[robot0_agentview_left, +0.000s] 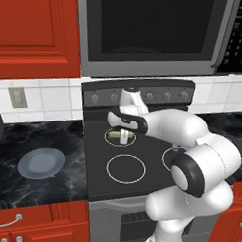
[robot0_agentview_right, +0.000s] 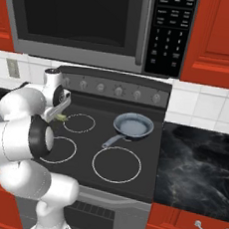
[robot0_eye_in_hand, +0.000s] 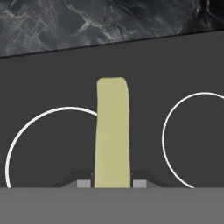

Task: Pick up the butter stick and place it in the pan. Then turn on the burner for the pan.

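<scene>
The butter stick (robot0_eye_in_hand: 112, 135) is a pale-yellow bar that runs straight out from between my two fingertips, and my gripper (robot0_eye_in_hand: 112, 183) is shut on its near end. In the left base view the gripper (robot0_agentview_left: 121, 135) holds the butter stick (robot0_agentview_left: 114, 136) over the stove's back-left burner ring. The right base view shows a bit of the butter stick (robot0_agentview_right: 61, 117) beside the hand. The pan (robot0_agentview_right: 133, 126), round and grey-blue with a short dark handle pointing toward the front, sits on the back-right burner, well to the right of the gripper, with nothing in it.
A flat grey-blue plate (robot0_agentview_left: 41, 163) lies on the black marble counter left of the stove. A row of knobs (robot0_agentview_right: 118, 91) lines the stove's back panel. A microwave (robot0_agentview_right: 81, 18) hangs overhead. The front burner rings (robot0_agentview_right: 116, 164) are bare.
</scene>
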Controlling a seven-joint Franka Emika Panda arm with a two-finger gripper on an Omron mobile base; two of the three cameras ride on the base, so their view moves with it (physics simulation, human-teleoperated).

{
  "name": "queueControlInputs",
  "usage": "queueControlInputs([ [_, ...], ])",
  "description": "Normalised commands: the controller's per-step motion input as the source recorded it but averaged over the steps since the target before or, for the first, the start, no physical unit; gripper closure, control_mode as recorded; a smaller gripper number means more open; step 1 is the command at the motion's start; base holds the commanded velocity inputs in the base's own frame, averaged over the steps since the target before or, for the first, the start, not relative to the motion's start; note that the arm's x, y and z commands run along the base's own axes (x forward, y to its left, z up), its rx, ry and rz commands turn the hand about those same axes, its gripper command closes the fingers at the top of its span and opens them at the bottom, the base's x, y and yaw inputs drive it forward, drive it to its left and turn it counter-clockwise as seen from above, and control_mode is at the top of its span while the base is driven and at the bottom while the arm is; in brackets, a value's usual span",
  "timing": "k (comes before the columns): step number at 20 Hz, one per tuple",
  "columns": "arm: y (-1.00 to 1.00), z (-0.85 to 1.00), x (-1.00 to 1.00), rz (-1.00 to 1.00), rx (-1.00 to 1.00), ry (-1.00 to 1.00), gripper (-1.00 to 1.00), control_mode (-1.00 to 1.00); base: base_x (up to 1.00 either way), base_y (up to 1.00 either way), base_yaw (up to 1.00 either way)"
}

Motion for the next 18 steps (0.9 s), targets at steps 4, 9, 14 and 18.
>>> queueControlInputs([
  [4, -0.44, 0.15, 0.0, -0.14, 0.0, 0.0, 1.0, -1.0, 0.0, 0.0, 0.0],
  [9, -0.44, 0.19, 0.0, -0.14, 0.0, 0.0, 1.0, -1.0, 0.0, 0.0, 0.0],
  [14, -0.38, 0.13, 0.0, -0.16, 0.0, 0.01, 1.0, -1.0, 0.0, 0.0, 0.0],
  [18, -0.39, 0.11, 0.0, -0.17, 0.0, 0.0, 1.0, -1.0, 0.0, 0.0, 0.0],
])
